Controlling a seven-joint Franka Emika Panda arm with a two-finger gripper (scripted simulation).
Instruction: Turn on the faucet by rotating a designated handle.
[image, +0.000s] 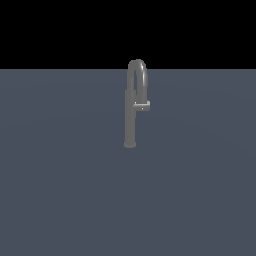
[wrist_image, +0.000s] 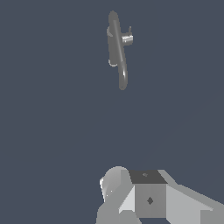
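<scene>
Arm: absent from the exterior view — only the faucet (image: 131, 117) stands on the grey floor (image: 60, 190) there.
Gripper (wrist_image: 144, 197): in the wrist view only pale blocky parts show, cut off at the picture's edge; fingertips out of sight, so how the jaws stand cannot be told.
Handle (image: 142, 106): small stub on the exterior view's right of the post — its angle and tip detail too small to tell.
Spout mouth: in the exterior view, hidden behind the handle.
Faucet base: in the wrist view, visible as a pale rim left of the spout.
</scene>
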